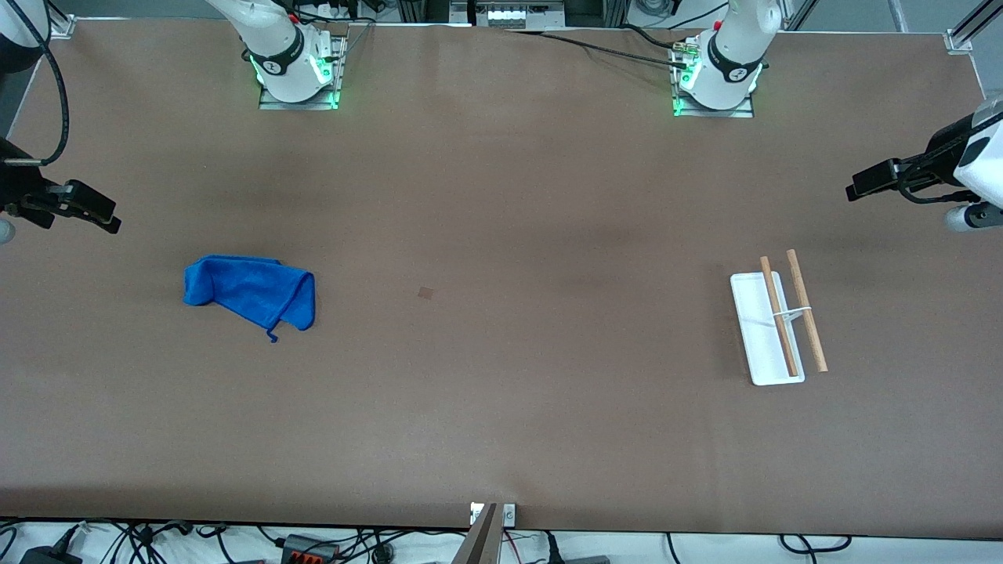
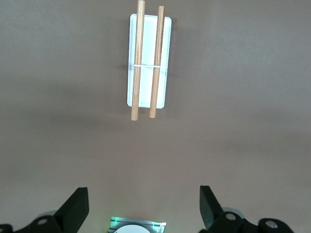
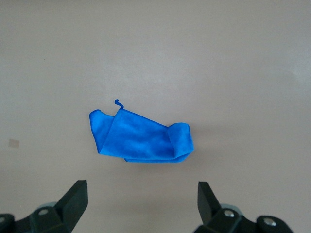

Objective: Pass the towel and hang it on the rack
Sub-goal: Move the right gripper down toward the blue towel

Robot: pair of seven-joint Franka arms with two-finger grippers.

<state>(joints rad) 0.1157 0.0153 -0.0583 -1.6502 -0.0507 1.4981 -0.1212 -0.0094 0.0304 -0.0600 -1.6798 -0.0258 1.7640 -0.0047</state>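
A crumpled blue towel (image 1: 251, 291) lies on the brown table toward the right arm's end; the right wrist view shows it (image 3: 141, 138) below the open fingers. The rack (image 1: 764, 329), a white flat base with two parallel wooden rods (image 1: 807, 313), stands toward the left arm's end and shows in the left wrist view (image 2: 148, 63). My right gripper (image 1: 98, 213) (image 3: 142, 189) is open and empty, up over the table's end beside the towel. My left gripper (image 1: 870, 182) (image 2: 143, 196) is open and empty, up over the table's other end, beside the rack.
The two arm bases (image 1: 298, 70) (image 1: 717, 78) stand at the table's edge farthest from the front camera. A small dark patch (image 1: 425, 293) marks the table's middle. Cables lie along the near edge (image 1: 313, 544).
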